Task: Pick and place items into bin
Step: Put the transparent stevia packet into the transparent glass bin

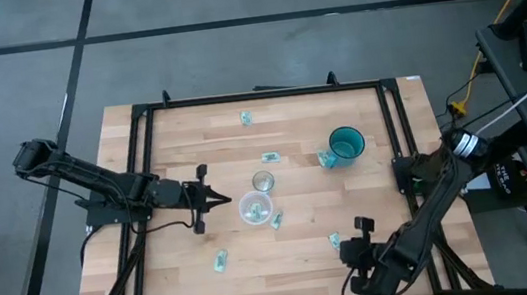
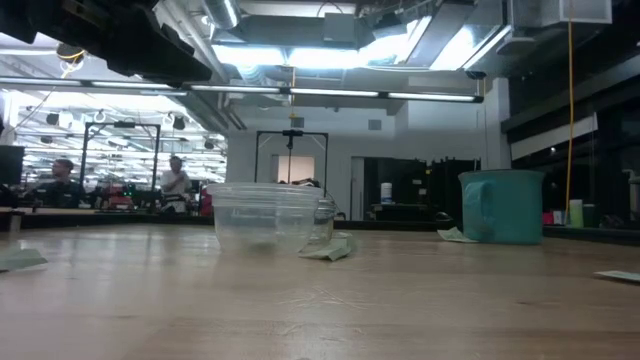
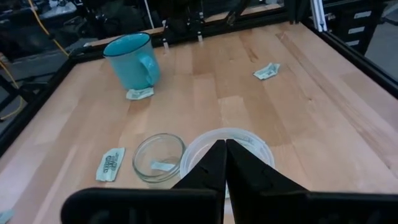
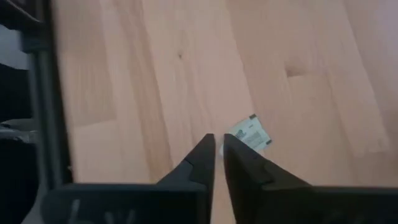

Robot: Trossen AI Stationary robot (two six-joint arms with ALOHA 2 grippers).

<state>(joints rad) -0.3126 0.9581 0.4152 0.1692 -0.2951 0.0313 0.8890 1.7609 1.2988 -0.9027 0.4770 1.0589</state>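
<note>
Right gripper [image 4: 217, 152] narrowly parted, empty, near a small teal-and-white flat packet [image 4: 250, 135]; left gripper [image 3: 222, 157] closed, beside clear plastic bin [image 3: 249, 140].

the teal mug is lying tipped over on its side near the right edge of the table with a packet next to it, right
Not quite. The mug stands upright, its open mouth facing up, as the left wrist view shows; the high view looks straight down into it. The rest holds: it is near the table's right side, with a packet beside its base.
</note>
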